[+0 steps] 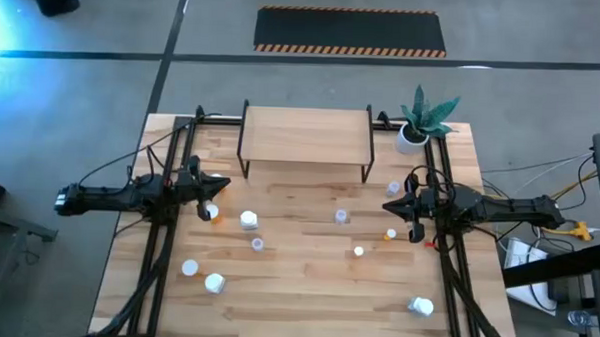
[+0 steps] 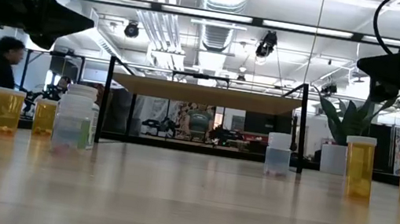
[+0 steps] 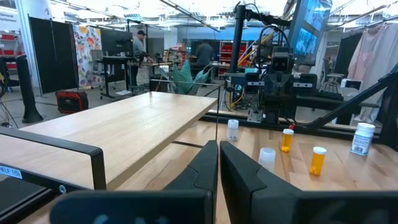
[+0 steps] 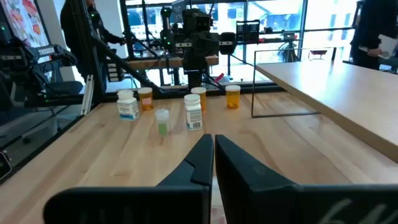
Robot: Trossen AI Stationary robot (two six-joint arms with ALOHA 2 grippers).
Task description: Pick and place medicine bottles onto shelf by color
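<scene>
Several medicine bottles stand or lie scattered on the wooden tabletop. Among them are an orange one (image 1: 210,213), a white one (image 1: 249,221), a small pale one (image 1: 341,217) and another orange one (image 1: 390,234). The shelf (image 1: 306,137), a light-wood board on thin black legs, stands at the table's far side with nothing on it. My left gripper (image 1: 222,185) hovers shut at the table's left, pointing right, just beyond the orange bottle. My right gripper (image 1: 389,205) hovers shut at the right, pointing left. Both hang above the table (image 2: 86,25) (image 2: 364,65), holding nothing.
A white pot with a green plant (image 1: 420,121) stands at the far right corner beside the shelf. More bottles lie near the front edge (image 1: 214,283) (image 1: 421,307). Black arm frames run along both table sides. People stand in the room beyond the table.
</scene>
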